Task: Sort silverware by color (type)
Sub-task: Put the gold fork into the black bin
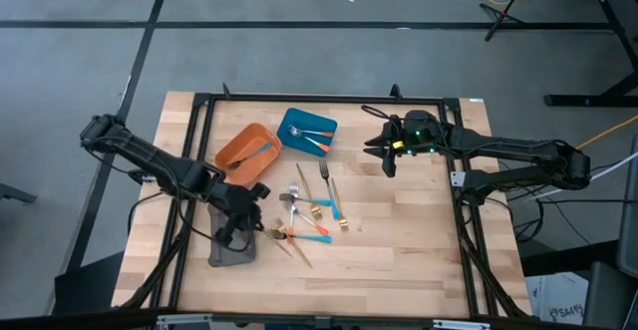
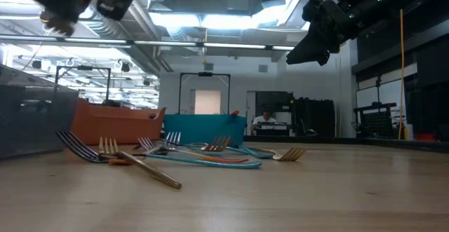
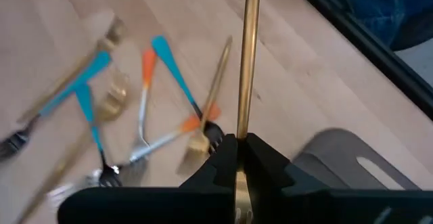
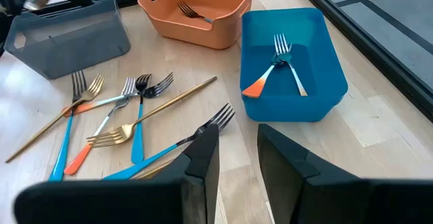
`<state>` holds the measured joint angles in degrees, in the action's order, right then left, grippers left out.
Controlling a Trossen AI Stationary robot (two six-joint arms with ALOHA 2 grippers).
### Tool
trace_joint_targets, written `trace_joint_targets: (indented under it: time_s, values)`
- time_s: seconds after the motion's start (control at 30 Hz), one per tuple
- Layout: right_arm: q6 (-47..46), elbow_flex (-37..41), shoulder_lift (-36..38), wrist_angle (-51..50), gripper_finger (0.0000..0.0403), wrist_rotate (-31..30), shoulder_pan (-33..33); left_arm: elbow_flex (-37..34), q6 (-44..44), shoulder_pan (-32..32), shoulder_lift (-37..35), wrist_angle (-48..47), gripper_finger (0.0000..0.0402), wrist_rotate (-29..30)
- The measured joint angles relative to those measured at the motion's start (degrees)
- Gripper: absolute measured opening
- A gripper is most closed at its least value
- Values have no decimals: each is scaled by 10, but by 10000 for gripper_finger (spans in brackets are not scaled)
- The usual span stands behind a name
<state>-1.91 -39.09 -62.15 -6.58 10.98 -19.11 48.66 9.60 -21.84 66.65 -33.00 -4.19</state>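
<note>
**Left gripper held a gold piece over the grey tray; the pile lay mid-table**

The left gripper was clamped on a gold utensil, its fingers pressed narrowly on the shaft. In the left wrist view the gold handle ran straight out from between the fingers, its long axis in line with the gripper (which end was the head could not be told). From above, this gripper hung at the near left part of the table, just over the grey tray.

The rest of the silverware lay loose on the middle of the table, nearer the front edge than the back, crossing one another at mixed angles. In the right wrist view a blue-handled fork lay close to parallel with a neighbouring blue-handled fork, a gold fork lay slantwise across the pile, and a long gold handle pointed toward the blue tray.

The blue tray, toward the back edge, held two pieces crossed at their heads, one an orange-handled fork. The orange tray beside it held one fork.

The right gripper hovered above the back right part of the table with its fingers partly open, holding nothing.
</note>
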Motion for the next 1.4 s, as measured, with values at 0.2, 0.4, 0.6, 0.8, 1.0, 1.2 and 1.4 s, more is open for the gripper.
trace_joint_targets:
  time_s: [0.2,0.4,0.6,0.8,1.0,1.2,1.4]
  values:
    - [0,0,0,0,92,0,0,-57,-45,-22,-34,-1,10,-1]
    - [0,0,0,0,92,0,0,-97,-51,-42,-62,0,11,-16]
    - [0,0,0,1,92,0,0,-135,-65,-52,-86,-11,11,-15]
    - [0,0,0,1,92,0,0,-179,-95,-52,-105,7,11,-15]
    - [0,0,0,1,92,0,0,-184,-95,-52,-106,15,12,-10]
    - [0,0,0,1,92,0,0,-184,-95,-52,-106,15,24,-8]
    - [0,0,0,1,92,0,0,-184,-96,-52,-105,14,28,4]
